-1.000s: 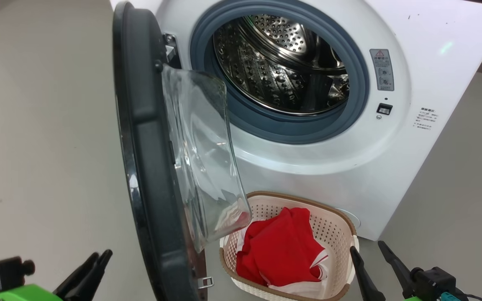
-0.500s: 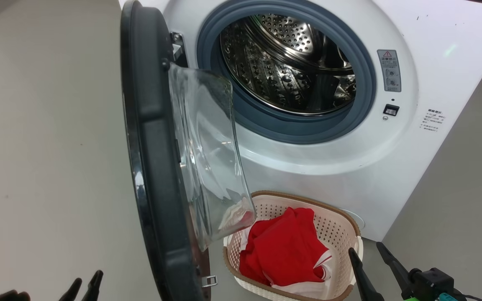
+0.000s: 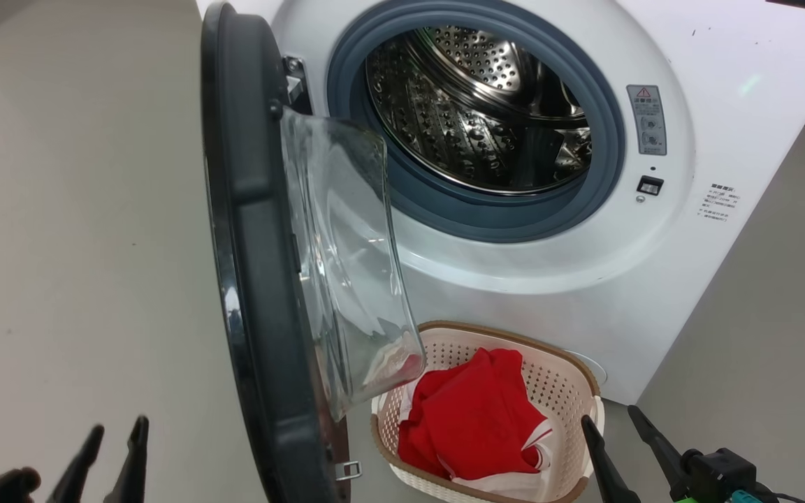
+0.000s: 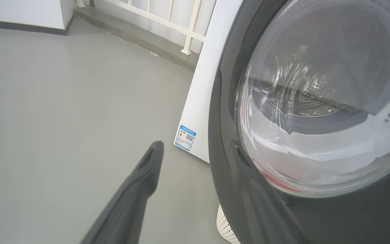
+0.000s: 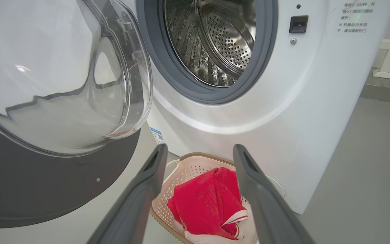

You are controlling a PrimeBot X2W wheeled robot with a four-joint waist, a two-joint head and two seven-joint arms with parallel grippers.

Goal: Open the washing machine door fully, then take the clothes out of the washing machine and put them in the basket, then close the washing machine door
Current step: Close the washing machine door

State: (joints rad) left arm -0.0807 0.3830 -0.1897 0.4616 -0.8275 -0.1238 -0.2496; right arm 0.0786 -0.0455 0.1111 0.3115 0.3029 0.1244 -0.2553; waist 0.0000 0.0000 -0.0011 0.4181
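Observation:
The washing machine (image 3: 584,279) stands with its steel drum (image 3: 476,105) showing no garments. The washing machine door (image 3: 249,244) is swung out edge-on toward me, its glass bowl facing the drum. Below it the basket (image 3: 570,377) holds the red and white clothes (image 3: 476,419). My left gripper (image 3: 120,423) is open and holds nothing, low on the outer side of the door. In the left wrist view the left gripper (image 4: 195,144) has one finger against the sight of the door (image 4: 317,84) rim. My right gripper (image 3: 610,414) is open, just right of the basket. From the right wrist, the right gripper (image 5: 200,147) frames the clothes (image 5: 205,200).
Grey floor (image 3: 60,244) stretches to the left of the door. A blue label (image 4: 185,137) sits low on the machine's side. A white railing (image 4: 168,20) on a kerb runs behind the machine. The basket (image 5: 188,162) rim sits close under the door's glass.
My left gripper's fingers have spread from partly open to fully open and sit lower and further left. The camera shifted slightly. The right gripper, door, basket and clothes stay put.

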